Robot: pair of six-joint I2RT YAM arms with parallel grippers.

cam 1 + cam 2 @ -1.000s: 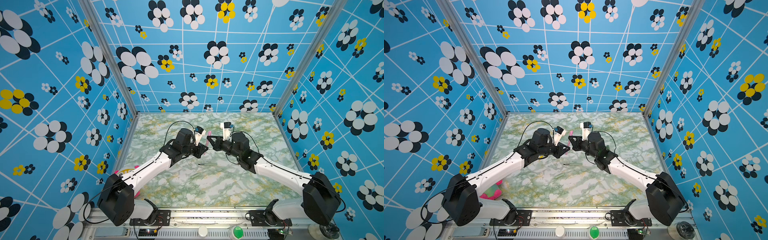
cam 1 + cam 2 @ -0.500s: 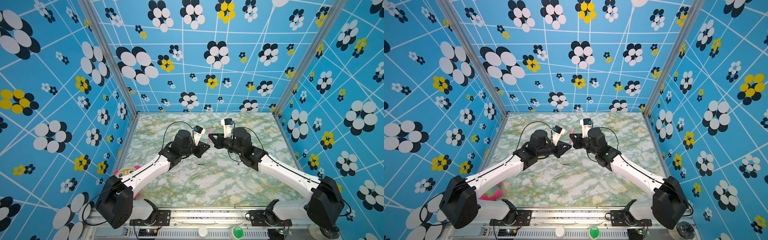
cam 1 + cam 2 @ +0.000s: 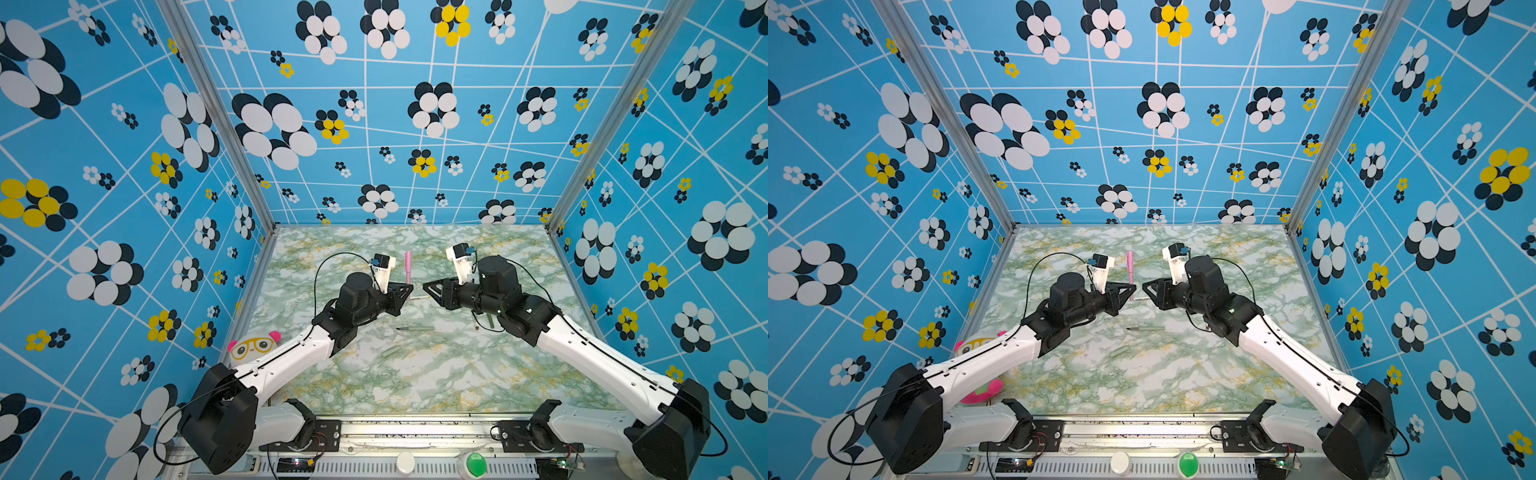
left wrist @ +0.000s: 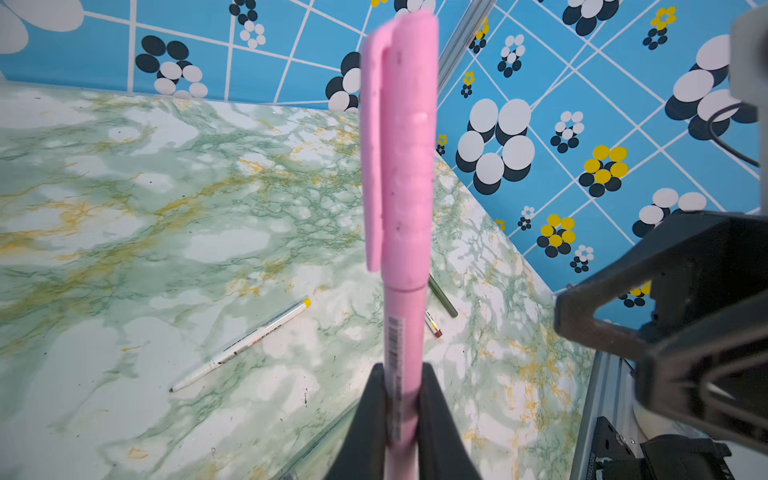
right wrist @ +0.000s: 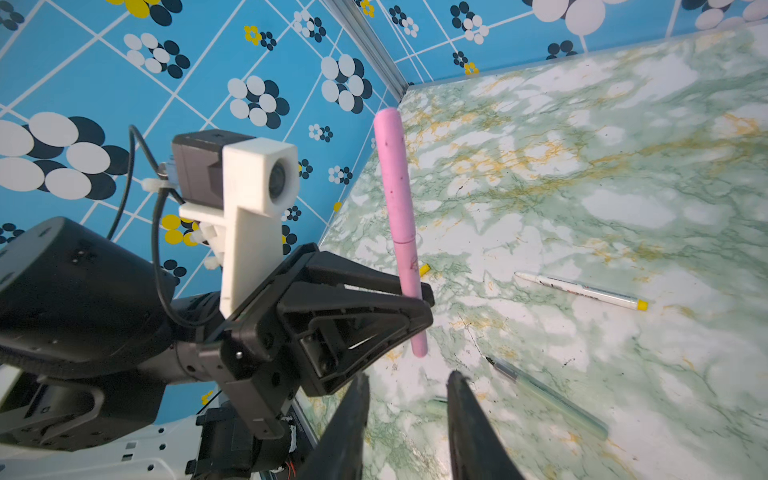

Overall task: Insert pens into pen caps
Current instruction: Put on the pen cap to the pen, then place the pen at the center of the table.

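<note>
Capped pen [image 3: 408, 266] above table [image 3: 457, 374] middle, loose pens [image 3: 417, 328] lying before it

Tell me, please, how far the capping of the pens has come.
Done: the pink cap sits on the pink pen. In hand: the left end effector grips that pen upright; the right end effector is open, empty, apart from it. Left: the yellow-ended pen and the pale grey-green pen lie bare-tipped; the dark green pen and brown-ended pen are partly hidden.
</note>
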